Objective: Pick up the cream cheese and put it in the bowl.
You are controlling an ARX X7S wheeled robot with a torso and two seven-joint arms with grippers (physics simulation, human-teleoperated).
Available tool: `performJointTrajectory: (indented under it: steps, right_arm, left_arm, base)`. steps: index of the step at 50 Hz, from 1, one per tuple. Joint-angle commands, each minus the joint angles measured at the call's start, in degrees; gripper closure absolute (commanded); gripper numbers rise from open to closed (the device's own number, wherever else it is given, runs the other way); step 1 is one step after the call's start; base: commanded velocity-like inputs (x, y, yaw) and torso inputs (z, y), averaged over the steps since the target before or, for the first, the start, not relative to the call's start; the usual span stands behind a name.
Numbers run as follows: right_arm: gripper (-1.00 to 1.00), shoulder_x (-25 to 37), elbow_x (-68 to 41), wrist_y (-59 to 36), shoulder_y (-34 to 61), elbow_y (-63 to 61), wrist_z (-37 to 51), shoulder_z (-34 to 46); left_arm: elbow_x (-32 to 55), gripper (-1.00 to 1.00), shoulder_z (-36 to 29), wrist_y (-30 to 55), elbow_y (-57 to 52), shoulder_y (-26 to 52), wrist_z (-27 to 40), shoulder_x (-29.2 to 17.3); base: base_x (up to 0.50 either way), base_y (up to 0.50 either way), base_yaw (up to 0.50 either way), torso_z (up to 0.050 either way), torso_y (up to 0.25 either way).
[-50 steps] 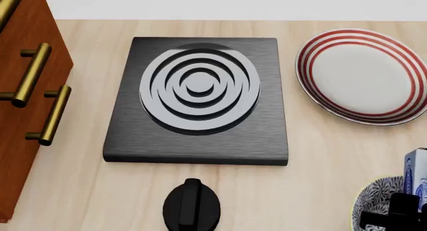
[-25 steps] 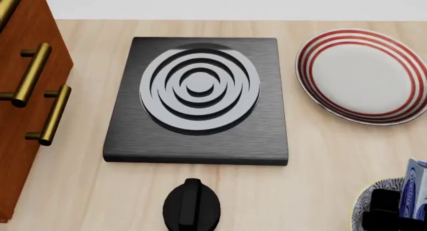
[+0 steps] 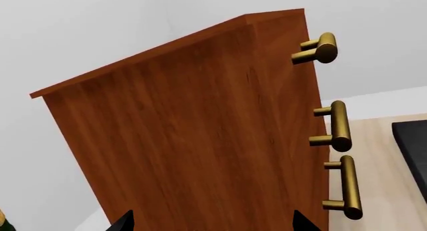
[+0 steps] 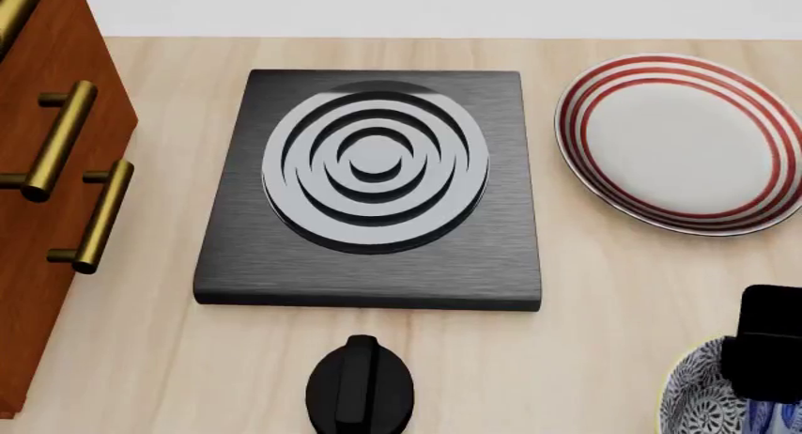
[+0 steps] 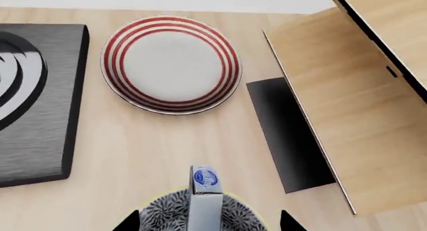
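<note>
Now, left wrist view:
Cabinet [image 3: 193,136]: brown wood side fills the frame, with brass handles [image 3: 337,126] along its front edge.
Left gripper [image 3: 212,222]: only two dark fingertips show, set wide apart, nothing between them.
Head view:
Stove [image 4: 372,185]: dark slab with grey rings, centre of the table [image 4: 602,284].
Knob [image 4: 360,387]: black, just in front of the stove.
Plate [image 4: 683,143]: white with red rings, right of the stove.
Bowl [image 4: 697,401]: at the bottom right corner, partly cut off.
Right gripper [image 4: 767,345]: a dark block over the bowl; its opening cannot be told here.
Right wrist view:
Cheese [image 5: 205,198]: stands on end inside the bowl [image 5: 163,216].
Right gripper [image 5: 210,222]: tips wide apart, either side of the cheese, not touching it.
Plate [image 5: 170,63]: beyond the bowl.
</note>
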State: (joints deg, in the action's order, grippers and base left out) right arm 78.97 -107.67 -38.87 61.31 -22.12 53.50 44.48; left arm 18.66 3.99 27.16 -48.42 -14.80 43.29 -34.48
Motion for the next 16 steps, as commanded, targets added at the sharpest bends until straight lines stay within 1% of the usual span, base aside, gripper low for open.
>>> performJointTrajectory:
  steps: [1, 8, 16]
  right_arm:
    - [-1.00, 4.31, -6.03, -2.89, 5.17, -5.91, 3.78, -3.99]
    - [-1.00, 6.75, -10.35, -4.32, 8.40, -9.55, 6.15, -6.84]
    - [-1.00, 10.91, -11.74, -0.53, 8.45, -14.45, 5.17, -7.67]
  left_arm:
    - [0.08, -1.00, 0.01, 0.00, -0.07, -0.05, 0.08, -0.06]
    - [0.10, -1.00, -0.06, 0.34, -0.20, 0.11, 0.25, -0.13]
    - [-0.57, -1.00, -0.59, 0.80, -0.45, 0.16, 0.68, -0.25]
  base:
    - [0.00, 0.00, 0.00, 0.000, 0.000]
    - [0.00, 0.00, 0.00, 0.000, 0.000]
    - [0.00, 0.00, 0.00, 0.000, 0.000]
